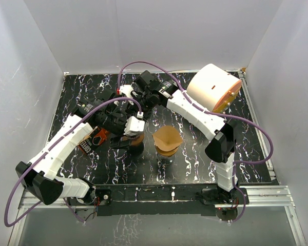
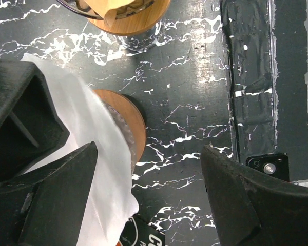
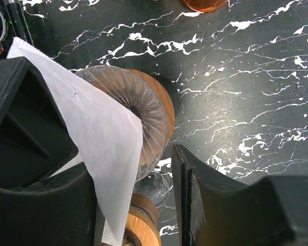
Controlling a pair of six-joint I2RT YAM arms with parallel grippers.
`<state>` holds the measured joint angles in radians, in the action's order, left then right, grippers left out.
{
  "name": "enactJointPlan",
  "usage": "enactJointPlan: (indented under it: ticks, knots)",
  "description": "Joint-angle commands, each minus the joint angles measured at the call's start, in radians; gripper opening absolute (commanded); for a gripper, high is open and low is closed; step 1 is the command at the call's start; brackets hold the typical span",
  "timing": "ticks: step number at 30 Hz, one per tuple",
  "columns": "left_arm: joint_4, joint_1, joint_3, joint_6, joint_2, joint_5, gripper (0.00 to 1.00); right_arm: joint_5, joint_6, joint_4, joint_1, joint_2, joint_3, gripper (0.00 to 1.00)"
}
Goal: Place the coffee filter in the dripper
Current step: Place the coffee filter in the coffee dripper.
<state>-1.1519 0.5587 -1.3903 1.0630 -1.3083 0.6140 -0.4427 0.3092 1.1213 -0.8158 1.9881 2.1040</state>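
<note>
**White filter at the rim of the dripper, both grippers spread**

Both arms meet over the left-centre of the black marbled table (image 1: 246, 148), their 2 grippers packed close together above 1 dripper.

The left gripper (image 2: 150, 154) has its jaws wide apart. Bare table and the dripper's wooden collar show in the gap, and nothing spans it. The white coffee filter (image 3: 102, 133) runs along 1 finger of this gripper, on the left of the left wrist view, between that finger and another black block above it.

The right gripper (image 3: 133, 164) also has its jaws apart, less widely. In its wrist view the filter lies flat against the left-hand finger only, and the other finger stands clear of the paper. I cannot tell whether anything pinches the sheet or it merely leans there.

The filter is a flat, folded sheet, tilted, with 1 corner pointing away from the dripper. Its long edge overlaps the near side of the glass dripper (image 3: 149, 110), covering part of the ribbed bowl. It is not down inside the cone: most of the ribs and the centre hole are uncovered. Whether the paper touches the glass cannot be told.

Just beside this dripper, toward the right arm, stands a second dripper (image 1: 167, 151), which has a brown filter (image 1: 167, 137) seated in it. A white and orange cylinder (image 1: 213, 87) lies at the far right corner. A dark packet (image 1: 92, 138) lies under the left arm.
</note>
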Motion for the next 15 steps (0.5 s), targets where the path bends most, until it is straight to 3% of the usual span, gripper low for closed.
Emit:
enactJointPlan:
  ticks: [1, 15]
  knots:
    - [0.029, -0.001, -0.062, 0.030, -0.013, -0.023, 0.82, -0.076, 0.020, 0.006, -0.016, -0.009, 0.045, 0.45]
    - [0.068, 0.017, -0.015, 0.065, -0.015, -0.107, 0.87, -0.115, 0.032, 0.024, -0.016, 0.001, 0.060, 0.45]
